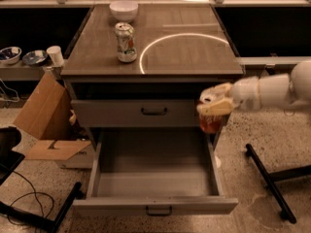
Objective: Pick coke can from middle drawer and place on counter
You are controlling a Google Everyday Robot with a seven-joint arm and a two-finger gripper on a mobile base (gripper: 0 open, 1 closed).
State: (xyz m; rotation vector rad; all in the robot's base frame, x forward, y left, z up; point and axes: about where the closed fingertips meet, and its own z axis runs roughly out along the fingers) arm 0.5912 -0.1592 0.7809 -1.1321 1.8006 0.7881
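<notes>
The middle drawer (155, 205) stands pulled wide open at the bottom of the cabinet, its inside bare. My gripper (214, 106) is shut on the red coke can (210, 123), holding it in the air at the cabinet's right front corner, above the drawer and below the counter's edge. The arm reaches in from the right. The counter (194, 57) is the glossy grey-brown top with a bright ring reflection.
A dented silver-white can (126, 42) stands on the counter left of the ring, and a white bowl (123, 9) at the back. The upper drawer (136, 112) is closed. A cardboard box (46, 123) lies left of the cabinet. A dark stand leg (267, 178) lies on the floor at the right.
</notes>
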